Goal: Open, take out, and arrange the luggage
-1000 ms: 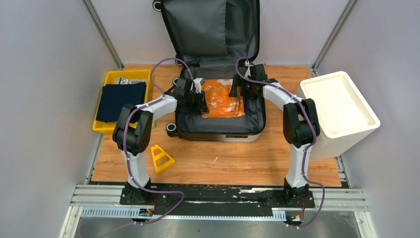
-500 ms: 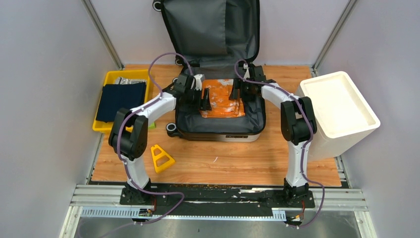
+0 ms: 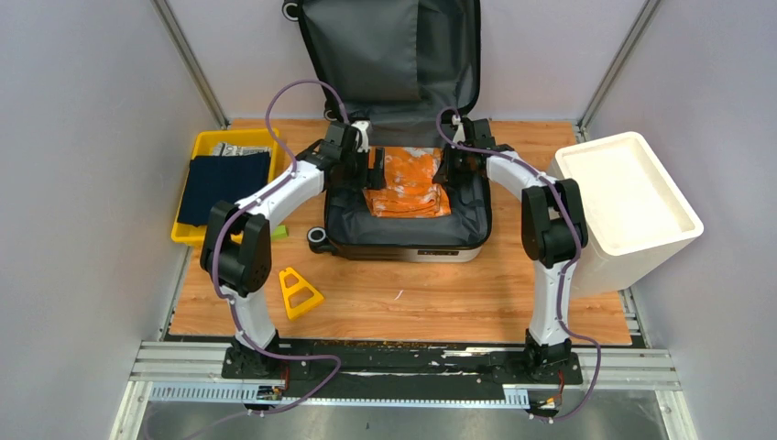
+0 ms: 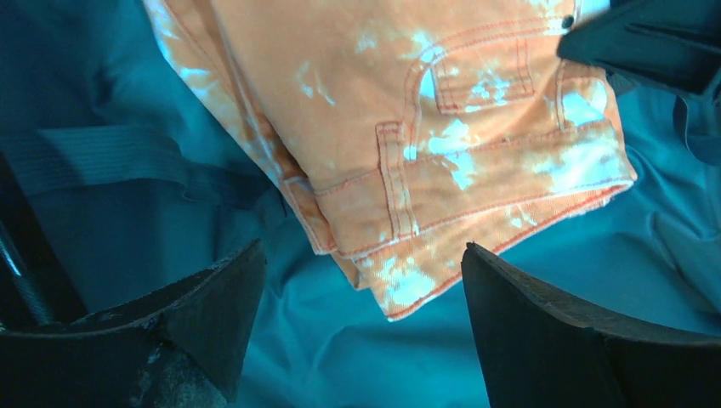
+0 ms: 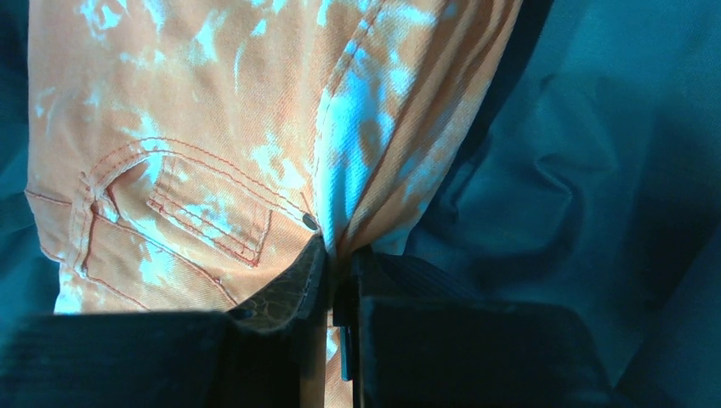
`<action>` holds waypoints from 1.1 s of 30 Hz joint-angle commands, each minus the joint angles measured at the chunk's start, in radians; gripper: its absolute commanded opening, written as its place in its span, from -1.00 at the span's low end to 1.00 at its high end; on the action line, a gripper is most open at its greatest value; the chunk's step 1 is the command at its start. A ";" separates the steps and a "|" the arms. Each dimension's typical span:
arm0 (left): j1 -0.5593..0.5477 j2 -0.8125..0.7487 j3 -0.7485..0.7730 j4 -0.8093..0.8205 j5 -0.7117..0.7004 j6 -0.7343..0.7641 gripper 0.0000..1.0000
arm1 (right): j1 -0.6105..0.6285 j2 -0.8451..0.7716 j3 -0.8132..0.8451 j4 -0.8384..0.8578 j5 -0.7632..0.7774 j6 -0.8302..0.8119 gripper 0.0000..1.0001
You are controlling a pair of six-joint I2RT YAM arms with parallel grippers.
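The luggage (image 3: 408,240) lies open at the table's middle back, its lid (image 3: 385,55) upright and its dark lining showing. A folded orange garment with pale blotches (image 3: 408,188) rests inside. My left gripper (image 3: 371,170) hovers open at the garment's left edge; in the left wrist view its fingers (image 4: 361,255) straddle a corner of the garment (image 4: 408,102) without touching it. My right gripper (image 3: 451,165) is at the garment's right edge. In the right wrist view the gripper (image 5: 340,251) is shut on a pinched fold of the orange cloth (image 5: 195,127).
A yellow tray (image 3: 206,234) with a dark blue folded cloth (image 3: 224,183) sits at the left. A tall white bin (image 3: 632,197) stands at the right. A yellow triangular piece (image 3: 300,291) lies on the wood in front of the suitcase.
My left gripper has opened wide and shifted back toward the garment's left edge. My right gripper has closed on the garment's right edge.
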 commanded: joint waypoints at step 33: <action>0.060 0.231 -0.015 0.292 0.009 -0.097 0.88 | 0.011 -0.126 -0.054 0.026 0.059 -0.010 -1.00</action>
